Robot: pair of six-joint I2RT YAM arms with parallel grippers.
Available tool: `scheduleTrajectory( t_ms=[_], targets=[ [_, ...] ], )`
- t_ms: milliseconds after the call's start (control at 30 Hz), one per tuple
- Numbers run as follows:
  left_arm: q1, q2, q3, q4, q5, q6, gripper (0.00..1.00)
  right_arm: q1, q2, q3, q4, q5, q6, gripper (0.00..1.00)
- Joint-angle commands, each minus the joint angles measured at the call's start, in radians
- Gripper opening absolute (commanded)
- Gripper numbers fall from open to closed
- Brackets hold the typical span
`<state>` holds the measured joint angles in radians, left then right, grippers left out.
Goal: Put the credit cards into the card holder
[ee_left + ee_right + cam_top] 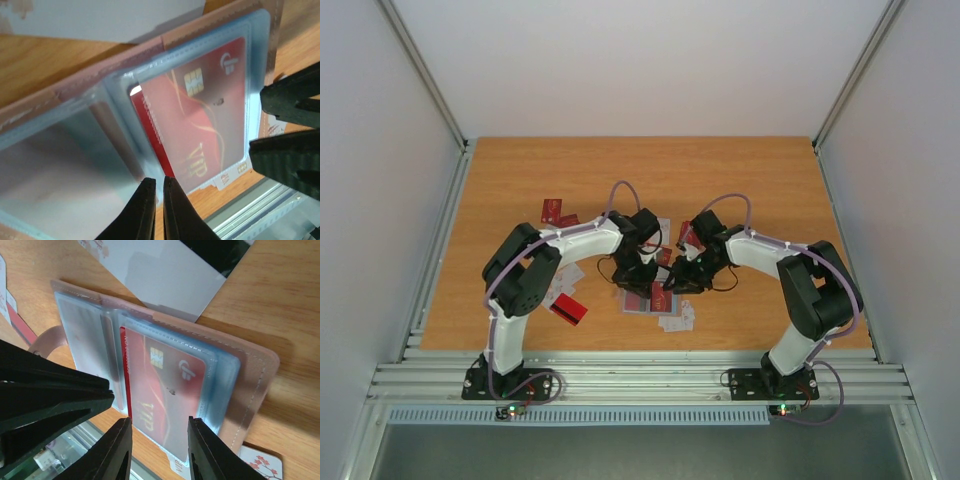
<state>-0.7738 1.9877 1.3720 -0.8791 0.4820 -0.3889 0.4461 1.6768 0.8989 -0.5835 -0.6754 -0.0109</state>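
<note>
The tan card holder (642, 298) lies open on the table between both arms, its blue-grey pockets up (75, 85) (250, 375). A red VIP credit card (210, 110) (165, 385) sits inside a clear pocket on one half, its bottom edge near the pocket's mouth. My left gripper (159, 181) is shut, with its tips at the holder's middle fold next to that card; it also shows in the right wrist view (55, 400). My right gripper (159, 421) is open and empty, its fingers on either side of the card's lower end.
Loose red cards (552, 210) (567, 311) and white cards (676, 321) lie around the holder. A white card with a black stripe (160, 275) lies against the holder's far edge. A white card with reddish marks (260, 462) lies by its corner. The table's metal front rail (250, 220) is close.
</note>
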Motion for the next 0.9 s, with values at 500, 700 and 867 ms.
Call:
scheduleTrajectory(
  t_ms=[500,700,867],
  targets=[
    [0.0,0.133,0.059,0.008,0.032,0.034,0.06,-0.01,0.052,-0.015,0.005,-0.002,0.008,0.33],
    [0.001,0.141,0.055,0.008,0.027,0.038,0.06,-0.011,0.025,0.001,-0.027,0.009,-0.005,0.34],
    [0.001,0.141,0.052,0.007,0.024,0.039,0.06,-0.01,0.019,0.012,-0.055,0.031,-0.016,0.35]
  ],
)
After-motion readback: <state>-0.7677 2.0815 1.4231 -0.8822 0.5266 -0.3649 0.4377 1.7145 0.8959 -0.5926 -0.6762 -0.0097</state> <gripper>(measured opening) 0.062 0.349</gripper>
